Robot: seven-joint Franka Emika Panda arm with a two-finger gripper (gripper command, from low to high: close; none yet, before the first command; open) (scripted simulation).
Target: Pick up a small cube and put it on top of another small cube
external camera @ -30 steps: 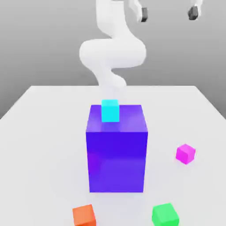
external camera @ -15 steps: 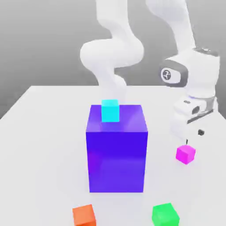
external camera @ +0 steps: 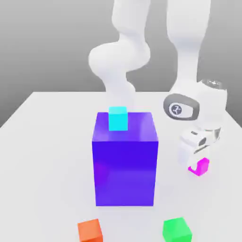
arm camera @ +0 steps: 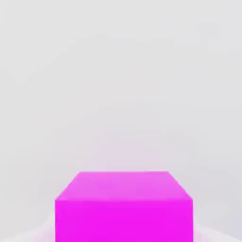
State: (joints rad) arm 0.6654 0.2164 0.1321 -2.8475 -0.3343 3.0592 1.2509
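On the white table (external camera: pixel 47 142), going from the exterior view's left to its right, the first thing is a little orange cube (external camera: pixel 90 230) near the front edge. Next comes a big blue block (external camera: pixel 125 168) standing in the middle. A small cyan cube (external camera: pixel 118 118) sits on top of it, near the middle of its top face. A green cube (external camera: pixel 177 230) lies near the front, to the right of the blue block.

Further right is the pink cube (external camera: pixel 200 166), the small one for the task. It sits on the table, to the right of the blue block and well apart from it. In the hand view the pink cube (arm camera: pixel 124 204) looks big and close, with bare table behind it.

The white arm (external camera: pixel 124 52) rises behind the blue block, curls, goes up high, and comes down again on the right side. Its hand points down. The gripper (external camera: pixel 194 159) is low over the table, right at the pink cube, hiding part of it. I cannot tell whether the jaws are apart or squeezing the cube.
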